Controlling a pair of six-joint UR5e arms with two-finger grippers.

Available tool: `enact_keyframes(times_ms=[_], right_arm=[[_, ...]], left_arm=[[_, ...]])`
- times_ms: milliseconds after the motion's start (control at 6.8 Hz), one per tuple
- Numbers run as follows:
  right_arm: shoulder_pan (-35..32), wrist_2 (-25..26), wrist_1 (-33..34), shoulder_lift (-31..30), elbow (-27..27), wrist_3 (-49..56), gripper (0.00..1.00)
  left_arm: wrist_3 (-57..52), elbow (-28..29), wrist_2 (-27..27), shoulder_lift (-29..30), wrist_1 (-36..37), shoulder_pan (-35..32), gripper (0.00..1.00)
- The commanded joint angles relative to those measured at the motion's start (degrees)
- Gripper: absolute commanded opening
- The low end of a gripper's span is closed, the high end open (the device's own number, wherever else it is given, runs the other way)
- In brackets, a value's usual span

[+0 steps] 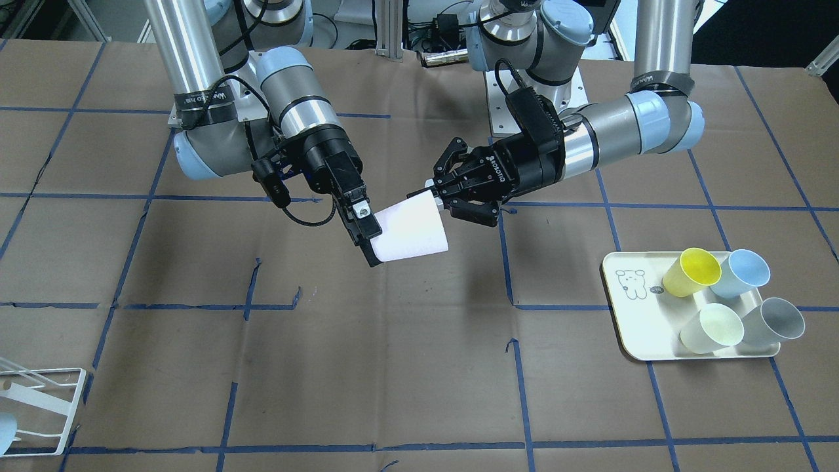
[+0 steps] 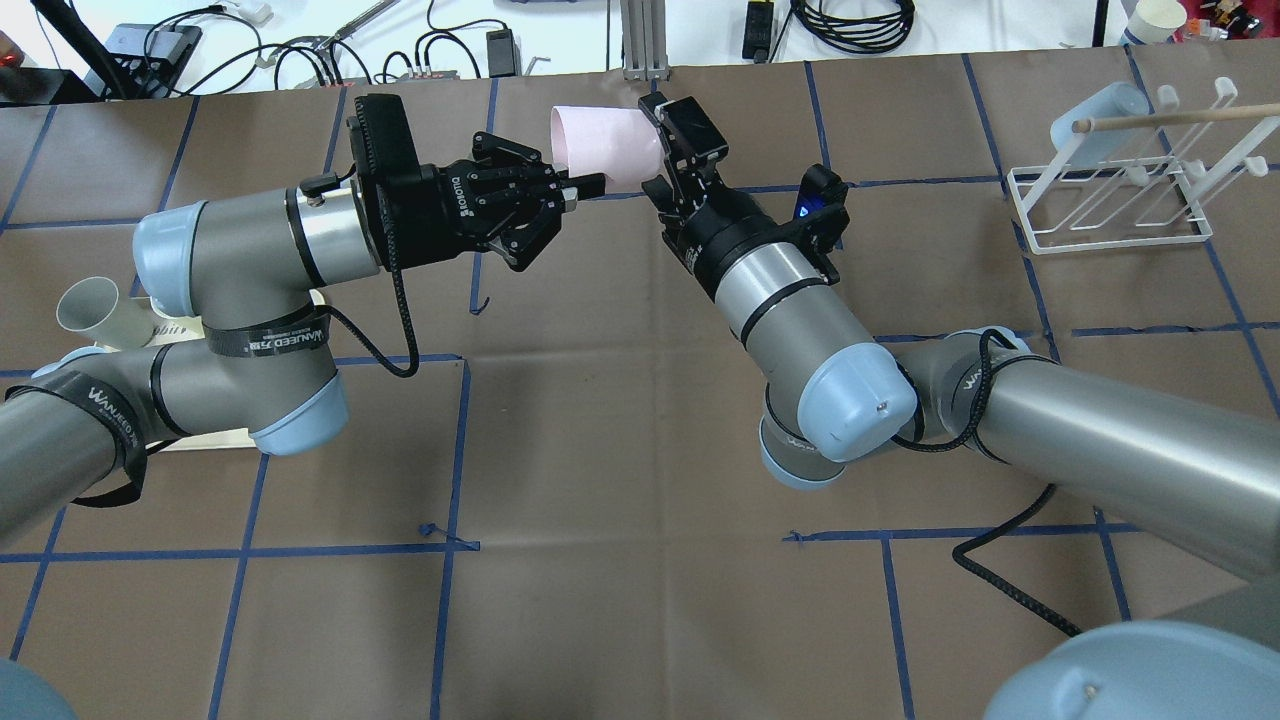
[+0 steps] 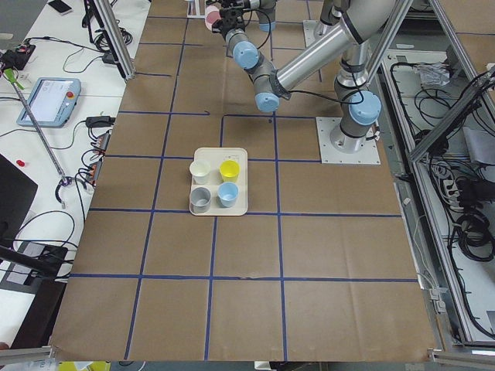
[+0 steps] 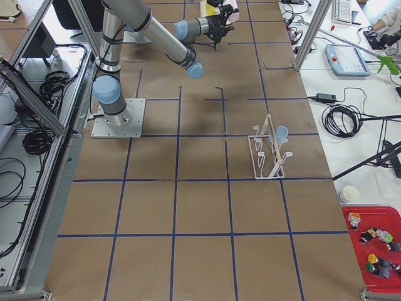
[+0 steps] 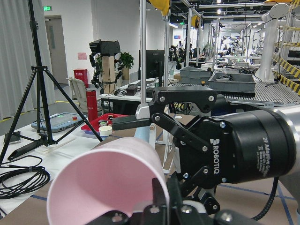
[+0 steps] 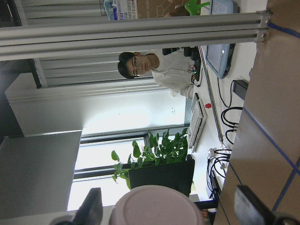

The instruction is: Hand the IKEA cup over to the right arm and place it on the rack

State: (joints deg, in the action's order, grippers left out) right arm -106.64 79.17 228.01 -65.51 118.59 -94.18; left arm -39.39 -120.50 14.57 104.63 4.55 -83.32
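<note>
Brown paper w/ a blue tape grid was laid over the worktop (image 1: 393, 367); cables (image 2: 850, 20) were seen beyond its far edge. Over the worktop's middle the cup (image 1: 413, 233), pale pink, was held in the air on its side betw. the two grippers; it was well apart from the rack (image 2: 1120, 243), which stood far off to the robot's right w/ one pale blue cup (image 2: 1100, 110) set on it.

The left gripper (image 1: 423, 192) was closed on the cup's rim, the wall pinched in its jaws; the mouth end was thus turned to that gripper & the base end to the other. The right gripper (image 2: 660, 150) was spread open w/ its fingers (image 6: 93, 211) set either side of the base end; in the right wrist view a gap was seen betw. each finger & the cup, so no hold was judged to be made by it yet. On the robot's left a cream tray (image 1: 632, 314) w/ a bear drawing was seen, w/ four cups (image 1: 711, 328) on it.

Progress, as judged: pick-up & carry to the meeting point were done; hand-over was approx. half done, the cup being presented but not taken. Left to do: right gripper to be closed; left gripper to be released & drawn clear; cup to be carried across & set on the rack.
</note>
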Motion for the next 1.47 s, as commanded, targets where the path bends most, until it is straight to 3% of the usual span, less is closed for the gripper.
enact_keyframes(times_ms=[0,882,1324], right_arm=[[-0.84,0.10,-0.02,-0.06,-0.12,-0.57,1.00],[-2.17,1.51,-0.20,0.56,-2.31,-0.22,1.00],[-2.17,1.25,-5.99,-0.05,-2.31,-0.48,1.00]], left_arm=[[0.28,0.00,-0.06,-0.04,0.45,0.00,0.00],[2.65,0.09,0.02,-1.36,0.55,0.00,0.00],[2.74,0.09,-0.06,-1.10,0.55,0.00,0.00]])
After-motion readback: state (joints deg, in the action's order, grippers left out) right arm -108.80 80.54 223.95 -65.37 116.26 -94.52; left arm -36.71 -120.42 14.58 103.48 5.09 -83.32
